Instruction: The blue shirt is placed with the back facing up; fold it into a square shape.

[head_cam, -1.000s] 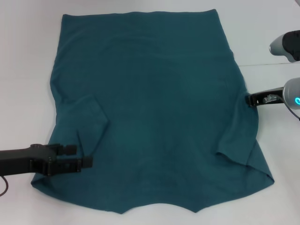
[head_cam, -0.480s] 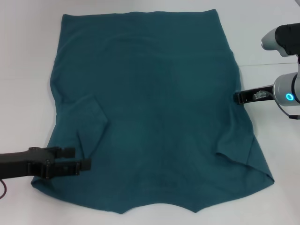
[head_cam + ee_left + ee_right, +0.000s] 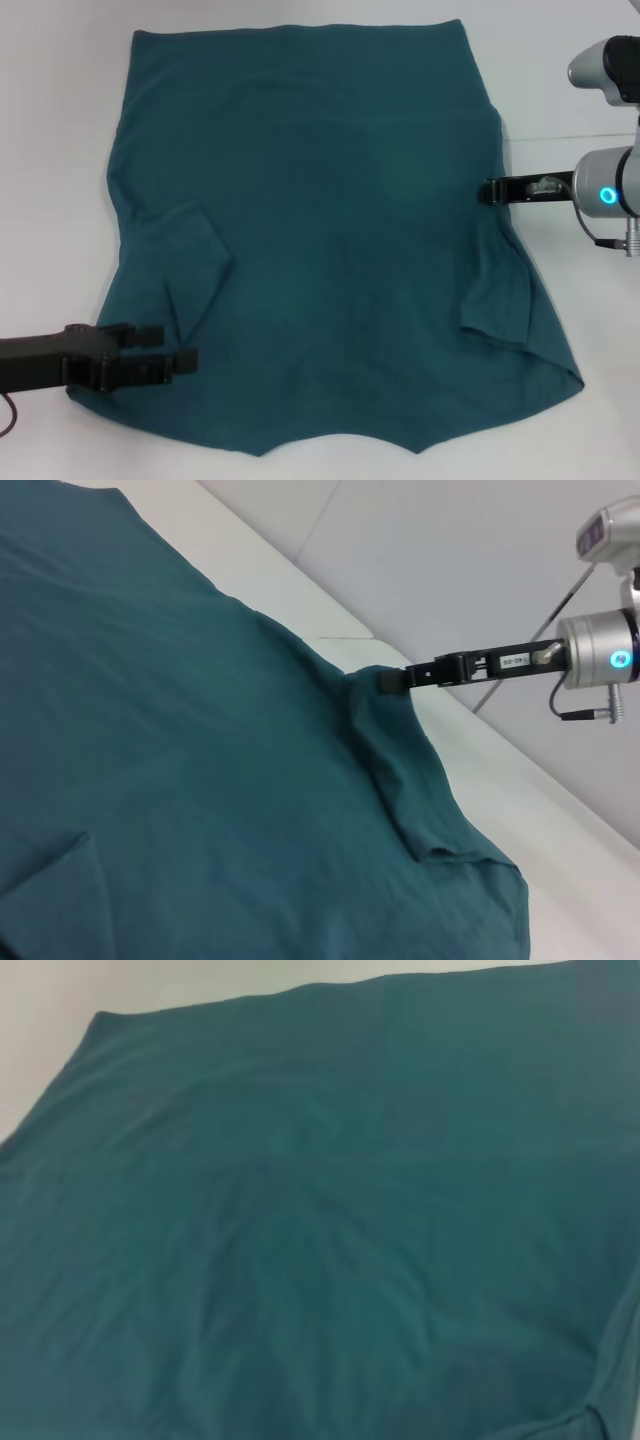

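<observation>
The blue shirt [image 3: 330, 230] lies flat, plain side up, on the white table [image 3: 55, 150], with both sleeves folded inward: the left sleeve [image 3: 190, 265] and the right sleeve [image 3: 505, 290]. My left gripper [image 3: 165, 347] hovers open over the shirt's near-left corner, nothing between its fingers. At the shirt's right edge, about mid-length, my right gripper [image 3: 492, 190] is shut on the hem. The left wrist view shows the shirt [image 3: 200, 740] bunched up against the tip of the right gripper [image 3: 388, 680]. Teal shirt [image 3: 300, 1210] fills the right wrist view.
Bare white table surrounds the shirt on the left, right and far sides. A seam in the table [image 3: 560, 135] runs off to the right behind my right arm. The shirt's collar end stops just short of the near edge of the head view.
My right gripper moved inward and away from me, carrying the shirt's right edge a little toward the middle. The left gripper slid slightly nearer to me over the near-left corner.
</observation>
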Tool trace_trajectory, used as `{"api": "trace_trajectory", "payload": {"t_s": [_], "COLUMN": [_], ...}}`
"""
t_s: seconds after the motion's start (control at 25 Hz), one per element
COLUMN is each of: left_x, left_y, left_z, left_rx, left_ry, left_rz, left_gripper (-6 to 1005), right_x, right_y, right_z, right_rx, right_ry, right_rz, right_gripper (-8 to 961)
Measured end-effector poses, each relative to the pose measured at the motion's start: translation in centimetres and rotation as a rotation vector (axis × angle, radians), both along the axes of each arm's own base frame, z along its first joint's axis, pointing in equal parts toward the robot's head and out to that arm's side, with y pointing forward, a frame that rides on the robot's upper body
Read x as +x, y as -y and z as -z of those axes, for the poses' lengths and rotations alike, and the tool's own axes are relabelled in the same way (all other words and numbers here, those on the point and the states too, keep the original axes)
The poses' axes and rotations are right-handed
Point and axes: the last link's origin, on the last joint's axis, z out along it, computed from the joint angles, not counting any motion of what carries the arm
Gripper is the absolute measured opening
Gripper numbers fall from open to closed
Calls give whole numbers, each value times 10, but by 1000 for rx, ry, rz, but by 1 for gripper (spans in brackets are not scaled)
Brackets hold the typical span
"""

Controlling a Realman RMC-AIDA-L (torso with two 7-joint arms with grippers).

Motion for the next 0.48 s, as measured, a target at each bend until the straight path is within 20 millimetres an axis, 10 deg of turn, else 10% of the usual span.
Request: {"api": "trace_trajectory", "payload": {"t_s": [0.48], "left_x": [2], "left_y": [4], "left_z": [0], "left_rx": [-19], "left_ry": [3], "left_rz": [24], "left_gripper": [877], "right_x": [-3], "right_y": [-11], "right_z": [20], "right_rx": [56], "right_ry": [-118], "right_rz": [55], "right_gripper": [331]}}
